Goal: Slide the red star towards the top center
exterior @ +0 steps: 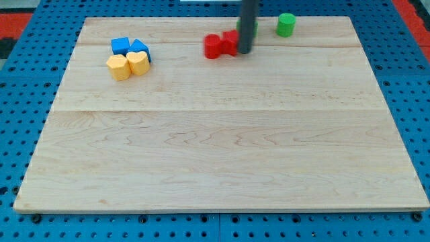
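Red blocks already near the top edge, close to its centre; little seems left to do.

In the camera view, the arm has no claw, only a rod whose tip (244,51) rests on the wooden board (222,154), touching the right side of a red block (230,42); a second red block (213,46) sits against that one's left. Both are blurred, but the one touching the rod can be told to be the star. A green block (240,27) peeks from behind the rod, and a green cylinder (286,24) stands by the top edge further right. Toward the top-left corner two blue blocks (130,46) and two yellow blocks (127,65) are clustered.
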Motion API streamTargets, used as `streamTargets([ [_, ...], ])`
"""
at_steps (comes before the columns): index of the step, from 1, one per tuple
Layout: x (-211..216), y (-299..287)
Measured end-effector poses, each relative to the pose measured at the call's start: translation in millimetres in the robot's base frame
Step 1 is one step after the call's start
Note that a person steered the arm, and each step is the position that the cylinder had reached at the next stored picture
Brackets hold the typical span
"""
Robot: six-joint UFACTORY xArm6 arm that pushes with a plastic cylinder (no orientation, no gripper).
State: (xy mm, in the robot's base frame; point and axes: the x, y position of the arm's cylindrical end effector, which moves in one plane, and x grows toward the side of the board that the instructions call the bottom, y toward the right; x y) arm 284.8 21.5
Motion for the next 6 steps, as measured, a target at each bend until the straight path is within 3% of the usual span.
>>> streamTargets([
  [1, -6, -61],
  [2, -6, -70],
  [3, 26, -52],
  [4, 8, -30],
  [6, -41, -46],
])
